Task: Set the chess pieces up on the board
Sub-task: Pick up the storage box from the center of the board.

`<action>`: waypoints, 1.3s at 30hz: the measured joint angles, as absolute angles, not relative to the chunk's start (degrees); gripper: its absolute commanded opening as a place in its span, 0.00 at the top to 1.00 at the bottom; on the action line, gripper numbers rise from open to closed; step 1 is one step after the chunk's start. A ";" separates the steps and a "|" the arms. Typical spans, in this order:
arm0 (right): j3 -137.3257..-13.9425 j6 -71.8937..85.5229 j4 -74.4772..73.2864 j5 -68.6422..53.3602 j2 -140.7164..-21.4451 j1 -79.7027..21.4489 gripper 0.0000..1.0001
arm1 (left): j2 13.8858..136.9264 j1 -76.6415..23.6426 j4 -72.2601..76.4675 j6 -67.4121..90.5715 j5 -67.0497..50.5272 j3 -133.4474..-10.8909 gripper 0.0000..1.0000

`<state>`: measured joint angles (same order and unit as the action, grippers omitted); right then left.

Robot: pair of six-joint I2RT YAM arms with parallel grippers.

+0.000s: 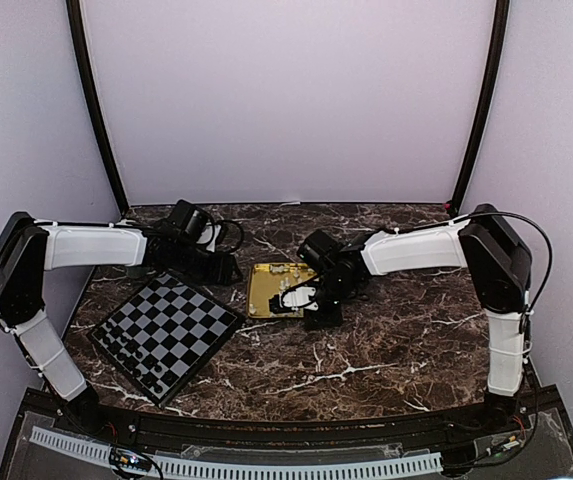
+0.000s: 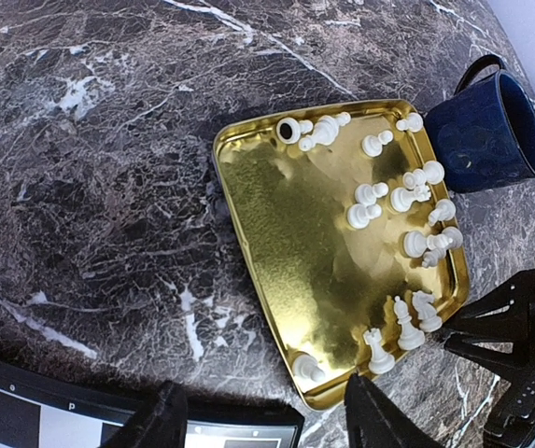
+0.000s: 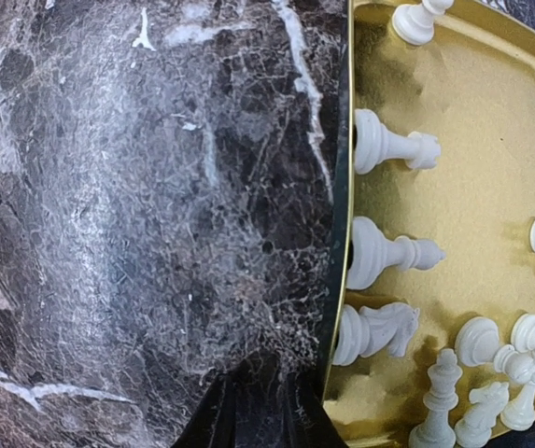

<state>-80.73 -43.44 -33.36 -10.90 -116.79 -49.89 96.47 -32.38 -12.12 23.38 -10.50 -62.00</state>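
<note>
- Marble table (image 1: pixel 386 340) from the top camera: the board (image 1: pixel 166 335) lies near left, turned corner-on to me, with a few black pieces (image 1: pixel 156 372) on its near edges. The gold tray (image 1: pixel 263 290) sits just right of it. My left gripper (image 1: pixel 228 270) is at its far left and my right gripper (image 1: pixel 294 302) at its right rim.
- Left wrist: the left fingers (image 2: pixel 164 420) stand well apart with nothing between them. The white chess pieces (image 2: pixel 365 215) all sit in the tray, crowded along its right side and far end, pointing every which way. A blue mug (image 2: pixel 486 131) stands just beside a far corner.
- Right wrist: the fingers (image 3: pixel 239 415) sit close together at the tray's rim, and I cannot tell whether they pinch anything. A rook (image 3: pixel 384 147) and a knight (image 3: pixel 374 331) show bases at that rim, long axes parallel, heads toward the tray's middle.
</note>
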 measured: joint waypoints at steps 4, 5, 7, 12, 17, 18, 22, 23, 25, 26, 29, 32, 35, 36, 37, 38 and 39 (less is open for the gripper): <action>-80.75 -43.31 -33.65 -10.57 -116.79 -49.89 0.87 | 96.97 -32.38 -12.08 23.35 -11.05 -62.00 0.40; -80.77 -43.38 -33.89 -10.52 -116.79 -49.89 0.86 | 97.23 -32.38 -12.10 23.35 -11.18 -62.02 0.40; -80.88 -43.20 -34.28 -10.44 -116.79 -49.89 0.84 | 97.67 -32.38 -12.16 23.33 -11.40 -62.08 0.40; -80.90 -43.13 -34.87 -9.80 -116.01 -49.89 0.81 | 97.93 -32.38 -12.23 23.27 -11.64 -62.37 0.41; -82.54 -43.07 -35.42 -8.23 -114.63 -49.89 0.72 | 97.93 -32.38 -12.23 23.16 -12.10 -62.59 0.41; -82.83 -42.96 -35.18 -7.81 -114.61 -49.89 0.70 | 97.93 -32.38 -12.21 23.16 -12.21 -62.59 0.41; -82.96 -42.63 -34.26 -6.11 -114.65 -49.89 0.67 | 97.93 -32.38 -12.23 23.16 -12.49 -62.59 0.41; -83.00 -42.63 -34.22 -5.85 -114.76 -49.87 0.68 | 97.93 -32.38 -12.23 23.16 -12.58 -62.59 0.41; -83.33 -42.54 -34.09 -5.37 -115.31 -49.89 0.70 | 97.91 -32.38 -12.23 23.16 -12.64 -62.59 0.41; -83.64 -42.54 -33.98 -5.19 -115.79 -49.89 0.71 | 97.91 -32.38 -12.23 23.16 -12.64 -62.59 0.41; -83.88 -42.65 -33.56 -5.02 -117.12 -49.87 0.74 | 97.69 -32.38 -12.23 23.18 -12.64 -62.59 0.41; -83.88 -42.98 -33.89 -5.30 -117.91 -49.87 0.80 | 97.43 -32.38 -12.23 23.20 -12.62 -62.50 0.41; -83.88 -43.20 -34.50 -5.72 -117.99 -49.87 0.87 | 97.36 -32.38 -12.14 23.20 -12.64 -62.30 0.41; -83.88 -43.27 -34.70 -5.87 -117.99 -49.87 0.89 | 97.36 -32.38 -12.14 23.22 -12.64 -62.22 0.41; -83.88 -43.35 -34.89 -6.04 -117.99 -49.87 0.90 | 97.36 -32.38 -12.12 23.22 -12.67 -62.13 0.41; -83.88 -43.35 -35.22 -6.20 -117.99 -49.89 0.92 | 97.36 -32.38 -12.12 23.24 -12.67 -62.08 0.41; -83.88 -43.33 -35.48 -6.28 -117.99 -49.89 0.93 | 97.36 -32.38 -12.12 23.24 -12.67 -62.06 0.41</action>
<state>-83.88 -43.33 -35.48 -6.28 -117.99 -49.89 97.36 -32.38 -12.12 23.24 -12.67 -62.06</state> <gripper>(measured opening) 0.105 0.591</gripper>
